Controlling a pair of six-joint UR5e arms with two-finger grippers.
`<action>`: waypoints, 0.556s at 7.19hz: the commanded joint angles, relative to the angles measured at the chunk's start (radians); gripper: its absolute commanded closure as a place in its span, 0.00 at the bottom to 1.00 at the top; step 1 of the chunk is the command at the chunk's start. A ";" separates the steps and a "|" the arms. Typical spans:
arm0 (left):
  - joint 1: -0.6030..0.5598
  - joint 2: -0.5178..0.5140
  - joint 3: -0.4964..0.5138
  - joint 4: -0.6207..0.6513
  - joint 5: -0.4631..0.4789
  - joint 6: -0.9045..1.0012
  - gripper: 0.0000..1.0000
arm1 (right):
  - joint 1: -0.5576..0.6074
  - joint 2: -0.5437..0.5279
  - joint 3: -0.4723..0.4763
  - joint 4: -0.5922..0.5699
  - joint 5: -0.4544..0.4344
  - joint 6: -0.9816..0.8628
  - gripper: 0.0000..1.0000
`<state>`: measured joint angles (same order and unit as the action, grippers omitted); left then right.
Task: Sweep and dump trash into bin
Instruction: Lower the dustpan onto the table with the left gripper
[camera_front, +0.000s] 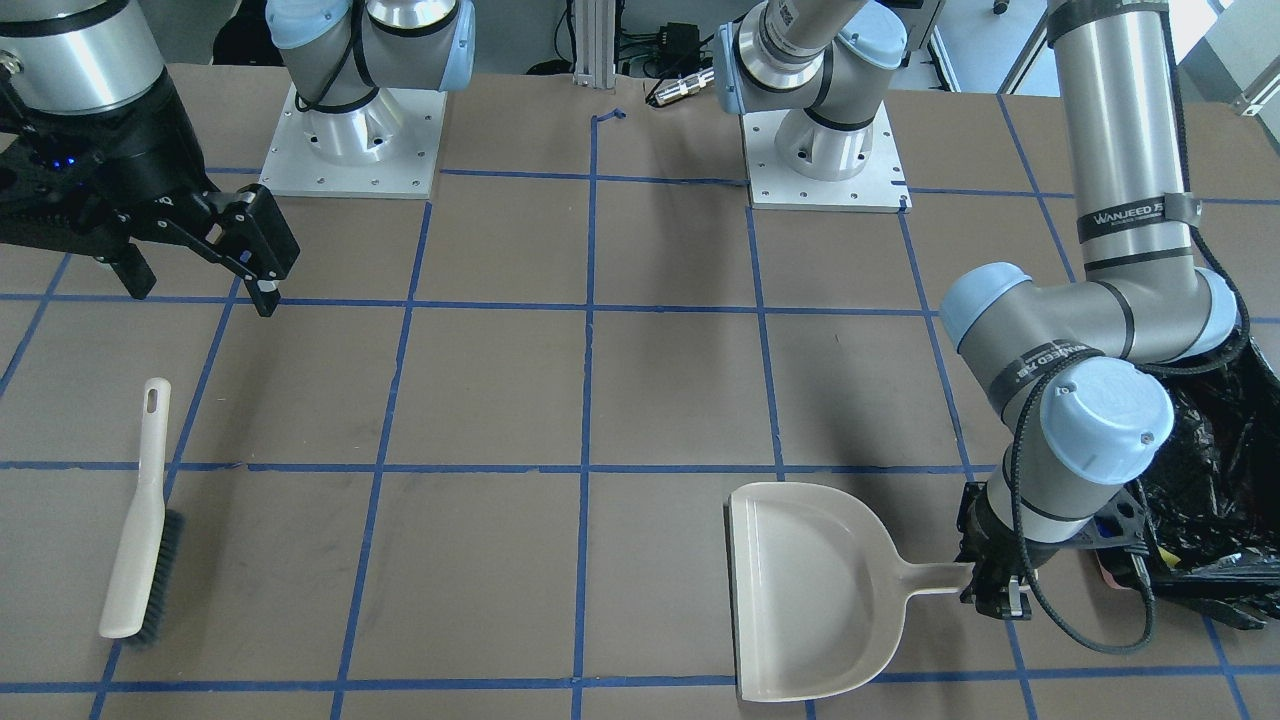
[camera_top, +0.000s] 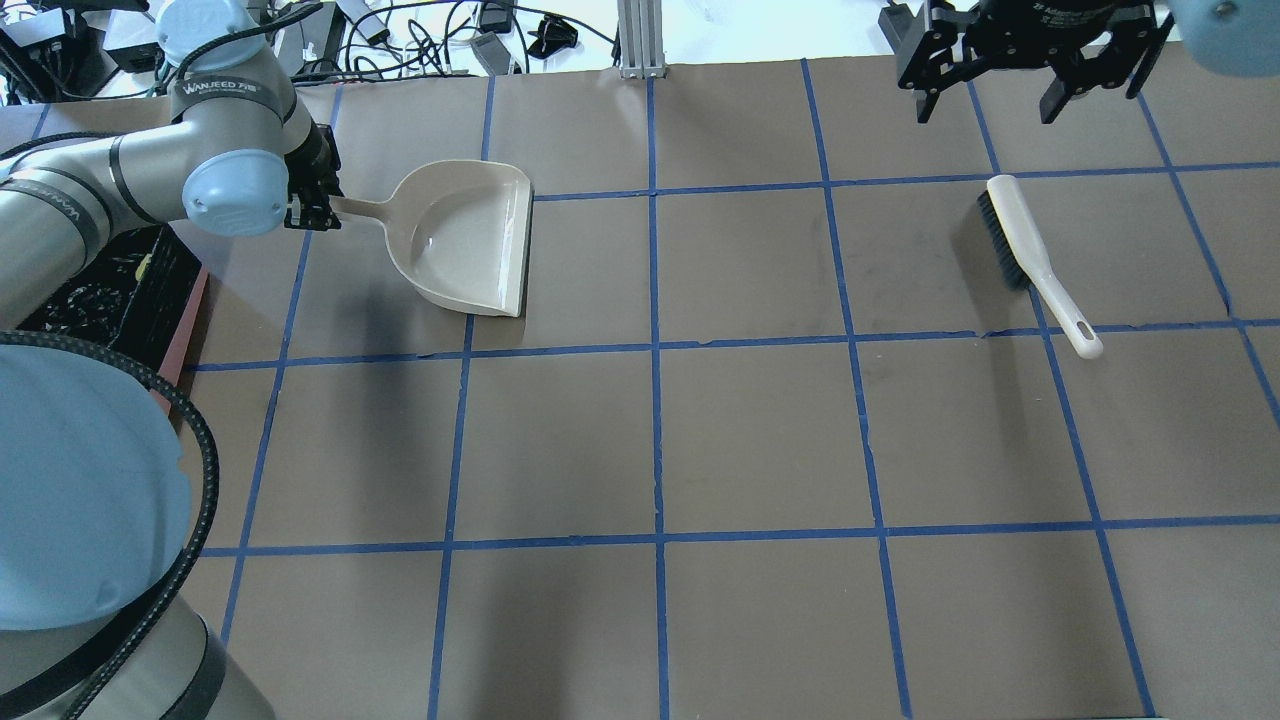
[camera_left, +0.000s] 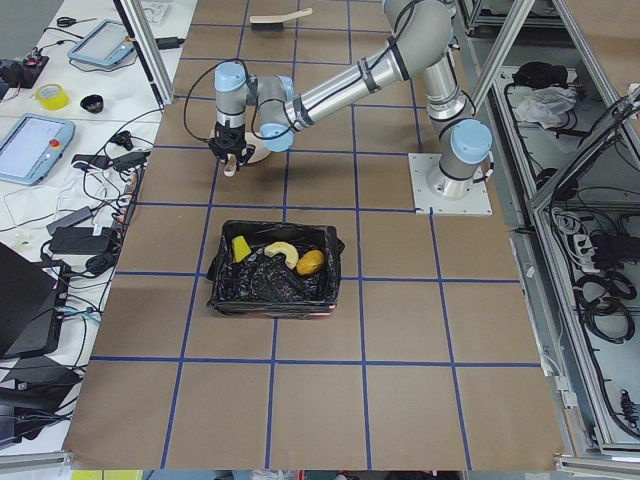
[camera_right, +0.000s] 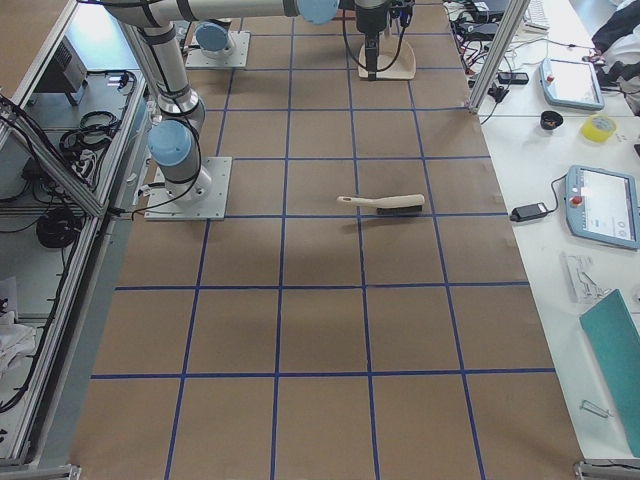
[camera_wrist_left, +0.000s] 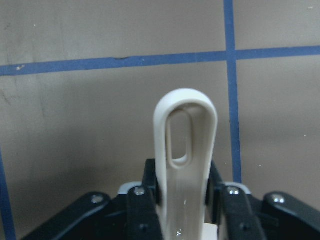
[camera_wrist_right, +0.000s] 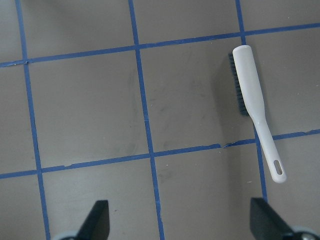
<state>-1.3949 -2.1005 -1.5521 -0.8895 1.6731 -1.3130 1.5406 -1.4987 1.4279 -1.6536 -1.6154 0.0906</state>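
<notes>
— Where is the trash now?
— All three pieces lie inside the bin (camera_left: 228, 298), on its black bag: the golden-brown lump (camera_left: 311, 262), the croissant-like piece (camera_left: 281, 251) and the yellow-green wedge (camera_left: 241, 248). The bin stands just beside the dustpan (camera_top: 470, 240), on its handle side.
— And the grippers?
— The left gripper (camera_top: 315, 208) is closed tight on the dustpan's handle end (the wrist view shows a finger on each side). The right gripper (camera_top: 985, 100) hangs wide open and holds nothing, well apart from the dustpan, above the brush (camera_top: 1030, 255).
— Room for moving?
— From the dustpan's straight front edge to the brush stretches brown table (camera_top: 760, 430) with blue tape lines.
— Anything unclear?
— The left arm hides most of the bin from overhead. The dustpan seems to lie flat, but I cannot be sure.
</notes>
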 joint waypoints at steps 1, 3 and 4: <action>-0.001 0.010 -0.019 0.000 0.000 0.015 0.78 | 0.001 -0.011 0.012 0.015 0.000 0.003 0.00; -0.001 0.008 -0.019 0.004 0.004 0.066 0.75 | -0.004 -0.002 0.017 0.015 0.000 -0.009 0.00; -0.001 0.002 -0.014 0.015 0.005 0.086 0.71 | -0.004 0.002 0.019 0.015 0.003 -0.003 0.00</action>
<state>-1.3959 -2.0932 -1.5698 -0.8840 1.6763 -1.2516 1.5386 -1.5017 1.4442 -1.6385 -1.6143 0.0836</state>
